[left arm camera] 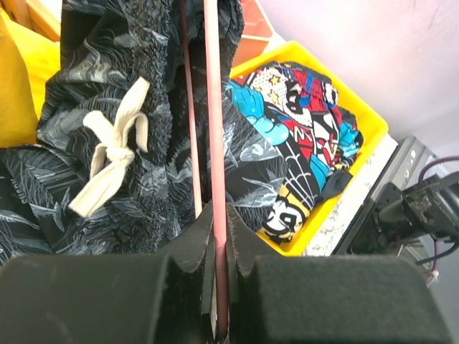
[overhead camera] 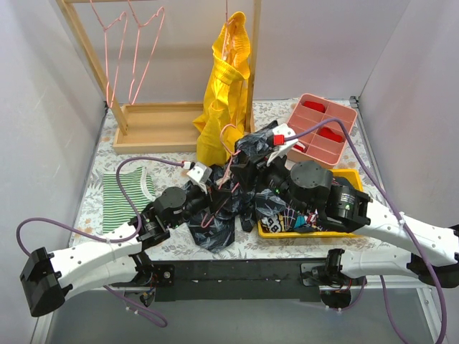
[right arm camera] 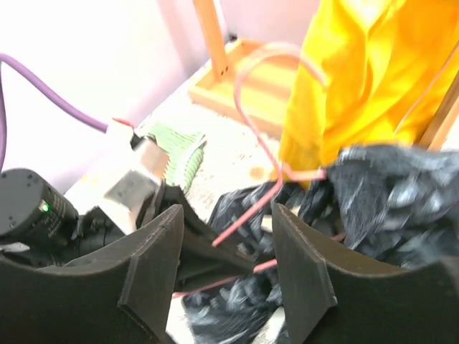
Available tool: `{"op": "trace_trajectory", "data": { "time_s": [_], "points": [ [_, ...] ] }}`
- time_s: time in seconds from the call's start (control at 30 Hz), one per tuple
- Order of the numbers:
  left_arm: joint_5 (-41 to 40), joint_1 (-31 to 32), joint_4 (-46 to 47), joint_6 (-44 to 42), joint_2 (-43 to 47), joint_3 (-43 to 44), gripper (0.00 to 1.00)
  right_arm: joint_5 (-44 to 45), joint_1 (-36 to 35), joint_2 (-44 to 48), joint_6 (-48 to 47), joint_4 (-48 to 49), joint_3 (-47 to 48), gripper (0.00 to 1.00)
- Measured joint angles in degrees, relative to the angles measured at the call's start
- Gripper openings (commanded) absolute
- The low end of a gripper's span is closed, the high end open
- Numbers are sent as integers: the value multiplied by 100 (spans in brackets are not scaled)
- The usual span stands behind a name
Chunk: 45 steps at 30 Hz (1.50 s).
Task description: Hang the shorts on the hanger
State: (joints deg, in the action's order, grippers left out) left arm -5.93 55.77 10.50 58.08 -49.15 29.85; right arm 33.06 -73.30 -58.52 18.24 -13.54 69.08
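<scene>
The dark leafy-print shorts [overhead camera: 215, 229] lie bunched mid-table, draped around a pink wire hanger [overhead camera: 228, 172]. My left gripper [overhead camera: 217, 192] is shut on the hanger; in the left wrist view the pink wire [left arm camera: 214, 129] runs straight out between the closed pads, over the shorts [left arm camera: 93, 64], to the right of their white drawstring [left arm camera: 115, 150]. My right gripper [overhead camera: 251, 159] is open; in the right wrist view [right arm camera: 226, 251] it hovers above the hanger's hook [right arm camera: 262, 86] and the shorts [right arm camera: 387, 193], holding nothing.
A yellow garment [overhead camera: 226, 86] hangs on the wooden rack [overhead camera: 154, 125], with spare pink hangers [overhead camera: 133, 50] at its left. A pink compartment tray [overhead camera: 323, 129] stands back right. A yellow bin [overhead camera: 351, 175] holds the spider-web cloth [left arm camera: 308, 122]. A green striped cloth [overhead camera: 122, 193] lies left.
</scene>
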Motion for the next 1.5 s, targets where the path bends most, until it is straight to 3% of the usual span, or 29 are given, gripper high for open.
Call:
{"op": "trace_trajectory", "data": {
  "time_s": [0.2,0.47,0.67,1.03,1.4,1.47,1.5],
  "points": [
    [125,20,-83,-44,-98,122,0,-85,168,-308,-822,-199,595,64],
    [273,31,-162,-66,-321,229,0,-1373,1558,-964,-1121,-702,1189,70],
    [378,63,-317,-90,-494,393,0,-2120,1665,-1178,-1191,-793,1250,69],
    [514,72,-699,-144,-702,664,0,-1843,1729,-699,-1574,98,-424,55],
    [719,76,-798,-146,-1088,879,0,-1622,1742,-258,-1989,1368,-1403,50],
    [763,79,-798,-146,-1167,892,0,-1569,1742,-260,-2024,1510,-1482,46],
    [782,81,-802,-146,-1204,901,0,-1539,1742,-262,-2044,1569,-1519,34]
  ]
}}
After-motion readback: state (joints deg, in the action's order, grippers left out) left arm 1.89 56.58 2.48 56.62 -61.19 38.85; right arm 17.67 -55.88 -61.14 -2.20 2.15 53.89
